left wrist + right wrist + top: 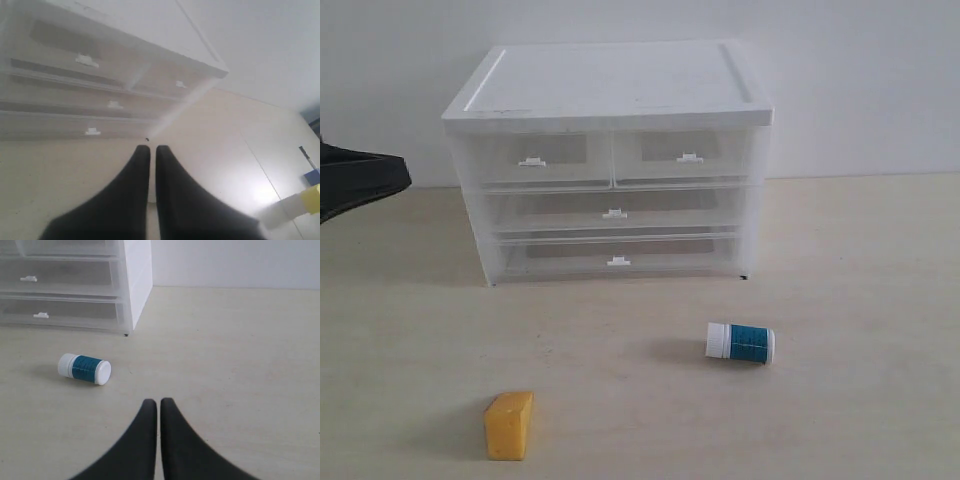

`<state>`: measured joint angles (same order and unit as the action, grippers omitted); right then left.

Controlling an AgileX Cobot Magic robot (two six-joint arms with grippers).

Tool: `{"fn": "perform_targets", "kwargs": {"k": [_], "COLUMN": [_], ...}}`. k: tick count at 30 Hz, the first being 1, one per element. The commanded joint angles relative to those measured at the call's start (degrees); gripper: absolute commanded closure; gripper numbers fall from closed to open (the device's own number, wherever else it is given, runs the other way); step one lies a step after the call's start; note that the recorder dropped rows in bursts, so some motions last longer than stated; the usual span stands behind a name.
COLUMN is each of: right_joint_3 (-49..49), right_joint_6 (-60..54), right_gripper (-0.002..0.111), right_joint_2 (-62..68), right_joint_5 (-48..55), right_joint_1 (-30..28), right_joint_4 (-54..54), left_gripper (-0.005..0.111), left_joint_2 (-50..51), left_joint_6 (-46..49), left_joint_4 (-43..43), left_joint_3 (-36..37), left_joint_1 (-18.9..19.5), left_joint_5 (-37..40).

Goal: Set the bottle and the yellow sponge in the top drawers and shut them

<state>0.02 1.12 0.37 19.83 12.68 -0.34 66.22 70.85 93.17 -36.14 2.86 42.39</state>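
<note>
The white bottle with a teal label point(741, 343) lies on its side on the table in front of the drawer unit, also seen in the right wrist view as the bottle point(84, 369). The yellow sponge point(509, 425) stands near the front left. Both top drawers, left point(535, 158) and right point(686, 155), are pushed in. My left gripper point(149, 148) is shut and empty, hovering left of the unit; only its dark fingers show at the left edge of the exterior view. My right gripper point(158, 402) is shut and empty, to the right of the bottle.
The white drawer unit point(610, 90) stands at the back middle, with two full-width drawers point(614, 213) below the top pair, all pushed in. A white wall rises behind it. A yellow and blue object point(312, 192) shows at the edge of the left wrist view.
</note>
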Motion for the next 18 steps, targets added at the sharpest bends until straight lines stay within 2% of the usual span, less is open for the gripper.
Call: {"fn": "perform_targets", "kwargs": {"k": [1,2,8,18], "right_joint_3": [0.0,0.0,0.0,0.0], "right_joint_6": [0.0,0.0,0.1,0.0], "right_gripper": [0.108,0.108,0.108,0.108], "right_joint_2": [-0.4,-0.4,-0.4,-0.4], "right_joint_5": [-0.3,-0.3,-0.3,-0.3], "right_joint_1": [-0.2,-0.2,-0.2,-0.2], "right_joint_4": [-0.2,-0.2,-0.2,-0.2], "left_gripper": [0.103,0.103,0.103,0.103], "left_joint_2": [10.9,14.1,23.5,28.8], "left_joint_6": [3.3,6.2,6.8,8.0], "left_joint_4": [6.4,6.8,6.8,6.8], "left_joint_3": [-4.0,-4.8,-11.1,-19.3], "left_joint_1": [-0.1,-0.1,-0.1,-0.1], "left_joint_5": [1.5,2.9,4.1,2.4]}}
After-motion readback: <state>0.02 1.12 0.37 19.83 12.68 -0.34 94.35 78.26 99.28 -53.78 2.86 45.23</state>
